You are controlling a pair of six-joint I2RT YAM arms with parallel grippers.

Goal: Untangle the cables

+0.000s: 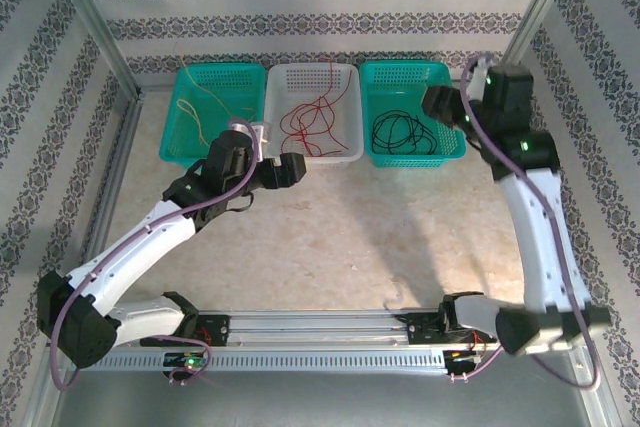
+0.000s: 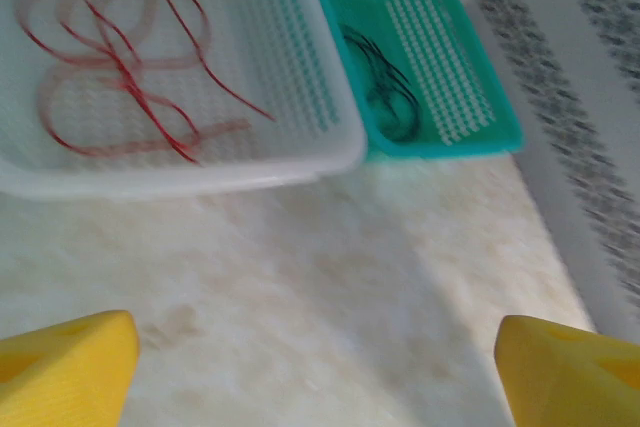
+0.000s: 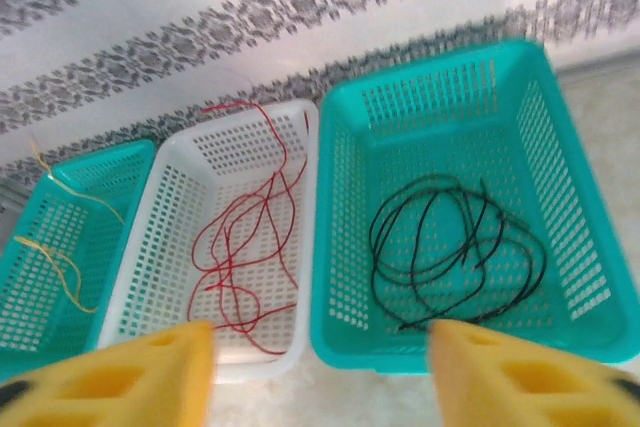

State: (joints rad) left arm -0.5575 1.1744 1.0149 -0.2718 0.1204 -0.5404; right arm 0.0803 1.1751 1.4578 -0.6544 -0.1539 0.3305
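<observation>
Right wrist: R fingers [image 3: 110, 382] wide, black cable [image 3: 455, 247] beyond | L fingers [image 2: 60, 372] wide, red cable [image 2: 125, 72] beyond

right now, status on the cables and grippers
left gripper open, right gripper open, both empty. red cable in white basket; yellow cable in left basket; black cable in right basket. nothing in the way.
</observation>
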